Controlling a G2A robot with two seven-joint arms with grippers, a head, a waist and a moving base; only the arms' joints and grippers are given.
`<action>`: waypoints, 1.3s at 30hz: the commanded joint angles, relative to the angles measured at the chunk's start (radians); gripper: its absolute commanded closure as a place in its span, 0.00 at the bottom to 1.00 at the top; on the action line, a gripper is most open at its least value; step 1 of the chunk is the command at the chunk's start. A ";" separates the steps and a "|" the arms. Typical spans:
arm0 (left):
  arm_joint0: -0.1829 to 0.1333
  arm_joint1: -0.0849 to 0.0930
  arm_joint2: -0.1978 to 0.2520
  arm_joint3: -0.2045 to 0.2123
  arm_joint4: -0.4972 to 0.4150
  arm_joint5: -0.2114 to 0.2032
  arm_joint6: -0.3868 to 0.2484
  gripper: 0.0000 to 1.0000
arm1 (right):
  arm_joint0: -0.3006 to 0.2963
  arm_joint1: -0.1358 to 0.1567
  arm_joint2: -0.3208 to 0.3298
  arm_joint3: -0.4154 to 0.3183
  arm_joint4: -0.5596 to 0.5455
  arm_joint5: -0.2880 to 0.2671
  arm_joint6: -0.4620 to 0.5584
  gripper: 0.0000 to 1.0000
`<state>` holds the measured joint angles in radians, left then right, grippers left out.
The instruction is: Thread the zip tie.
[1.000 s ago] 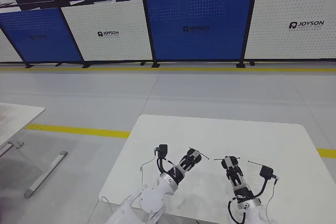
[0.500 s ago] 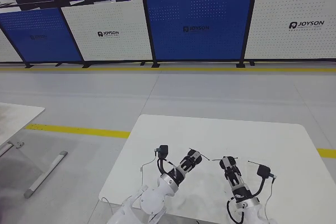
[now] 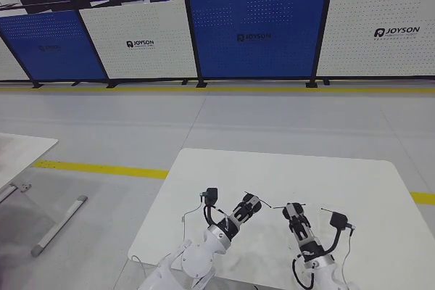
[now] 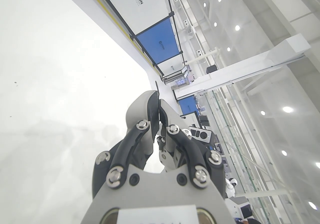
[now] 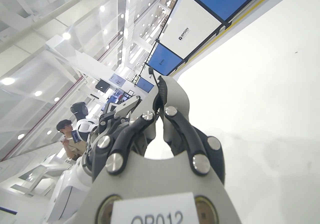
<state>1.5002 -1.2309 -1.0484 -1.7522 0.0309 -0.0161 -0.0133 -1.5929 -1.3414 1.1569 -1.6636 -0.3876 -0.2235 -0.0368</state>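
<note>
The right gripper (image 5: 160,85) has come closer to the left gripper (image 4: 158,100); both are clenched on the zip tie (image 5: 151,71) (ends almost meeting), so threading looks near.

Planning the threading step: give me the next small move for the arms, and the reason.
Probably ease the right pincer toward the left pincer, aiming the zip tie head at the zip tie tail. Each pincer is shut on its thin black end, and the top view shows the two ends close together but seemingly apart, not yet threaded.
</note>
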 commanded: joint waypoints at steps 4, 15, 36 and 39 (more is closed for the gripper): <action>0.000 0.000 0.000 0.000 0.000 0.000 0.000 1.00 | 0.008 -0.002 -0.006 0.005 -0.003 0.010 0.008 1.00; 0.000 0.000 0.000 0.000 0.000 0.000 0.000 1.00 | 0.001 -0.002 -0.003 0.002 -0.004 0.007 0.004 1.00; 0.000 0.000 0.000 0.000 0.000 0.000 0.000 1.00 | 0.011 -0.006 -0.007 0.007 0.004 0.012 0.004 1.00; 0.000 0.000 0.000 0.000 0.000 0.000 0.000 1.00 | 0.014 -0.007 -0.009 0.008 0.003 0.016 0.007 1.00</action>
<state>1.5002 -1.2309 -1.0484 -1.7522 0.0309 -0.0161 -0.0133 -1.5795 -1.3477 1.1483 -1.6559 -0.3838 -0.2085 -0.0304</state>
